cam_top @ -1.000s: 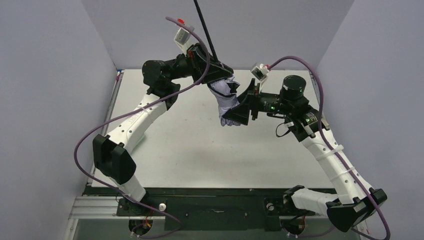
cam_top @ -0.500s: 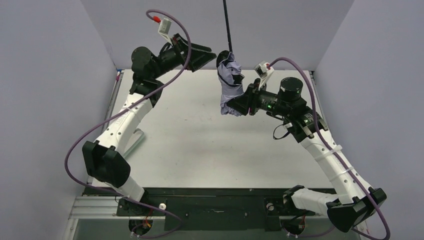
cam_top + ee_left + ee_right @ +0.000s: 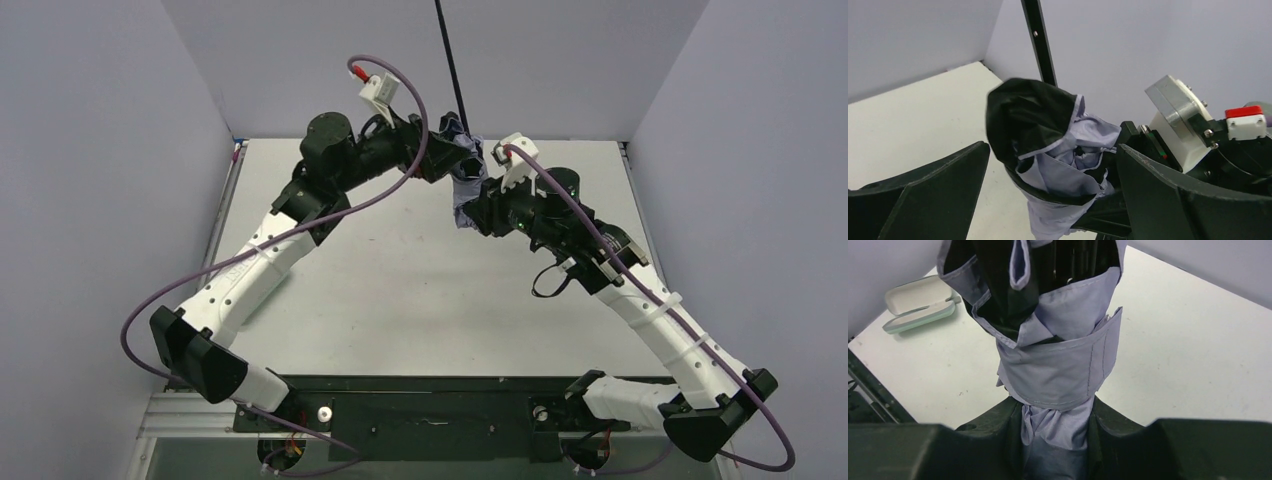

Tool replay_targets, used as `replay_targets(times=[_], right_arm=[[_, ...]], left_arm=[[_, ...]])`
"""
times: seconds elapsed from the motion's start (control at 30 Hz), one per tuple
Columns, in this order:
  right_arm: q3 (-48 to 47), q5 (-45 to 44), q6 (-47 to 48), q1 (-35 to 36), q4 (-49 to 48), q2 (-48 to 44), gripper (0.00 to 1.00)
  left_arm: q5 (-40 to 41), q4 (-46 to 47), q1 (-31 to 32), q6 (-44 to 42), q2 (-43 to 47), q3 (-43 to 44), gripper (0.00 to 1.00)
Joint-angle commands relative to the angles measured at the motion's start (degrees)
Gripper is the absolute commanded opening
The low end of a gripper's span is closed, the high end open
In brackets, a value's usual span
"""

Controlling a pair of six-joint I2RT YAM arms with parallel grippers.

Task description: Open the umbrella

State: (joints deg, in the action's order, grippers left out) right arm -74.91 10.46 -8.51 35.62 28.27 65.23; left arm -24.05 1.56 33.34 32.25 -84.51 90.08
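right end effector clamped on umbrella, anchoring it upright | left end effector spread apart, umbrella between, likely poised to push it open

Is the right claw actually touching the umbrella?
Touching. The right wrist view shows the right gripper shut on the umbrella, its bunched lavender fabric squeezed between the jaws with no gap.

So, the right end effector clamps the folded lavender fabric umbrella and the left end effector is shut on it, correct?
No. The left wrist view shows the left end effector open, straddling the folded lavender umbrella; the right end effector clamps it.
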Motion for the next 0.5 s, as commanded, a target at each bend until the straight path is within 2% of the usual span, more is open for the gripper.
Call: replay_targets(times=[0.0, 0.07, 0.17, 0.3, 0.37, 0.4, 0.43, 0.47], right_arm=[[-4.99, -7.41, 3.37, 2.25, -4.37, 0.26, 0.0], [-5.44, -9.42, 4.24, 3.69, -4.29, 0.71, 0.0], [-6.33, -13.74, 6.25, 6.33, -4.53, 1.73, 0.0], [-6.77, -19.77, 9.44, 10.51, -5.1, 2.52, 0.0], [-6.63, -21.49, 9.89, 11.91, -5.4, 2.54, 0.0], [-6.55, -22.09, 9.74, 12.23, -5.55, 2.58, 0.0], [-6.38, -22.34, 9.61, 12.35, -5.62, 2.61, 0.0], [-6.34, -22.26, 9.49, 12.39, -5.56, 2.57, 0.02]], left_arm=[[5.05, -0.5, 3.09, -0.34, 1.28, -1.23, 0.97], [6.4, -0.57, 4.71, -0.37, 0.42, -0.92, 0.97], [12.59, -3.8, 7.58, -1.74, -0.98, 1.02, 0.97], [20.17, -5.32, 8.19, -0.92, -3.35, 2.66, 0.98], [22.69, -6.35, 7.96, -0.64, -4.28, 3.6, 0.83], [23.85, -7.03, 7.92, -0.45, -4.49, 4.46, 0.61], [24.93, -7.92, 7.56, 0.07, -4.95, 4.74, 0.5], [23.61, -7.9, 7.15, 0.52, -5.0, 4.66, 0.31]])
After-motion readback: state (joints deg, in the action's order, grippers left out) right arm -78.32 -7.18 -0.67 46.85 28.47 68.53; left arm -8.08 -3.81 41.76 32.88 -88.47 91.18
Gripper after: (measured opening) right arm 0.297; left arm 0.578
